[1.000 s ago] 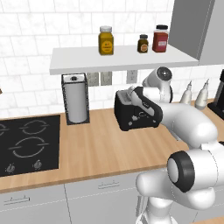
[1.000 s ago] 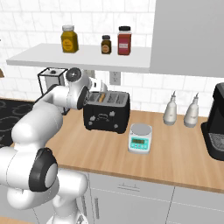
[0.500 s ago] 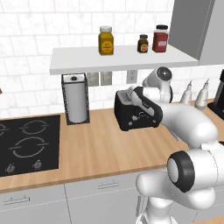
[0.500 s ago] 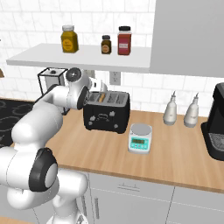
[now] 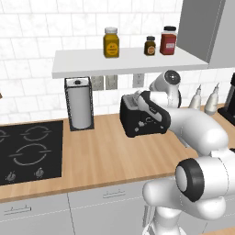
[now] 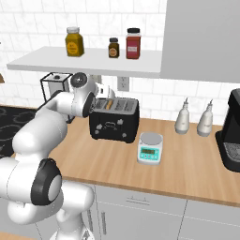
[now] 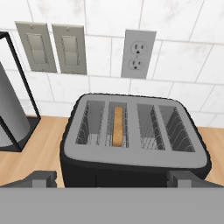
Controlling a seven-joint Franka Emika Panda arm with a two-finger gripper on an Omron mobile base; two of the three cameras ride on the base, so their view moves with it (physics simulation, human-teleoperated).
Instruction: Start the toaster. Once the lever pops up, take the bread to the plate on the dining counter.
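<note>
The gripper (image 7: 112, 178) stands wide open and holds nothing, its two dark fingertips (image 7: 41, 178) spread apart at either end of the toaster (image 7: 133, 144), just above its near edge. In the left base view the gripper (image 5: 141, 102) sits over the toaster's top. The toaster is black with a grey top and four slots. The bread (image 7: 117, 126) stands on edge in the second slot from the left, sunk down so only its tan upper edge shows; the other slots hold bare wire racks. From the right base view the bread (image 6: 109, 104) peeks from the toaster's (image 6: 115, 120) top, near the left end. The toaster stands on the wood counter (image 6: 187, 159) against the tiled wall. Left of it is a paper towel roll (image 5: 80, 104) in a black frame; right of it, a small scale (image 6: 150, 148). Three jars (image 5: 111, 42) stand on the shelf above.
</note>
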